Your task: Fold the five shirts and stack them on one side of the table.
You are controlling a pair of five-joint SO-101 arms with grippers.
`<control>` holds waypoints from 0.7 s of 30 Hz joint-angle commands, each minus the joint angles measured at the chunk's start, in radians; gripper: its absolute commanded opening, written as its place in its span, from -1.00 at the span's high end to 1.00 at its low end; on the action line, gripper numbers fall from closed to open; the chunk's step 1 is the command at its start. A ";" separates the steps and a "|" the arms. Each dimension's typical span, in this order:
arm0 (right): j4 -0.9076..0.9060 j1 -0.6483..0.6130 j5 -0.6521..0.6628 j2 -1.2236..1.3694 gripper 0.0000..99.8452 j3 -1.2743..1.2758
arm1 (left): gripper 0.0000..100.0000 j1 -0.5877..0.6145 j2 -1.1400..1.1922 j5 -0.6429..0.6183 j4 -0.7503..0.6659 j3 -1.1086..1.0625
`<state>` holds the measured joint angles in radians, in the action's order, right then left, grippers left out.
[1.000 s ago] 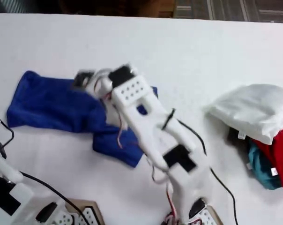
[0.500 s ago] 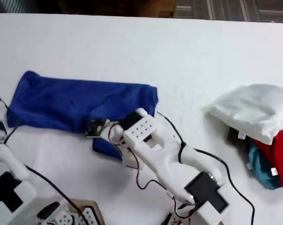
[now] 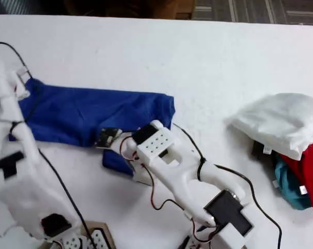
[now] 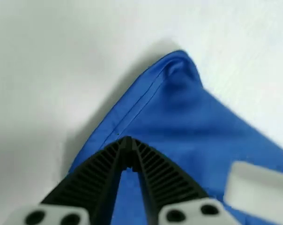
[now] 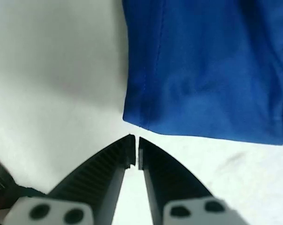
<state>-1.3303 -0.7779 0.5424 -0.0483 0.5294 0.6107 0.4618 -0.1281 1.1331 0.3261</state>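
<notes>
A blue shirt [image 3: 94, 116] lies spread flat across the left half of the white table [image 3: 198, 62]. My left gripper [image 4: 127, 143] is shut, its tips over the shirt's [image 4: 188, 122] far left corner, just inside the hem; whether any cloth is pinched I cannot tell. In the high view the left arm [image 3: 11, 135] stretches up the table's left side to that corner. My right gripper [image 5: 134, 143] is slightly open and empty, its tips on bare table just short of the shirt's [image 5: 207, 70] near edge. From above, the right gripper [image 3: 105, 138] sits at that near edge.
At the right edge a heap of shirts lies: a white one [image 3: 281, 122] on top, red [image 3: 309, 174] and teal [image 3: 288, 184] beneath. Both arm bases stand at the front edge. Cables trail from both arms.
The right arm drew back from over the shirt to its near edge, and the shirt lies as before. The left arm swung up from the front left to the shirt's far left corner.
</notes>
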 commanded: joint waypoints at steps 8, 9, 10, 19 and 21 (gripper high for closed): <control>0.064 -0.113 0.000 -0.041 0.45 -0.002 | 0.95 -0.078 0.632 -0.014 0.293 0.869; 0.070 -0.113 0.000 -0.039 0.45 0.000 | 0.95 -0.080 0.683 -0.014 0.321 0.937; 0.079 -0.113 0.002 -0.039 0.45 0.000 | 0.95 -0.081 0.732 -0.014 0.345 0.997; 0.134 -0.090 0.069 0.042 0.45 -0.003 | 0.95 -0.089 0.951 -0.014 0.456 1.337; 0.136 -0.094 0.104 0.091 0.45 -0.003 | 0.95 -0.083 0.950 -0.014 0.459 1.337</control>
<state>-1.2029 -0.8792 0.6022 0.0115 0.5324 0.5370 1.4101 -0.1358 1.5858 1.6303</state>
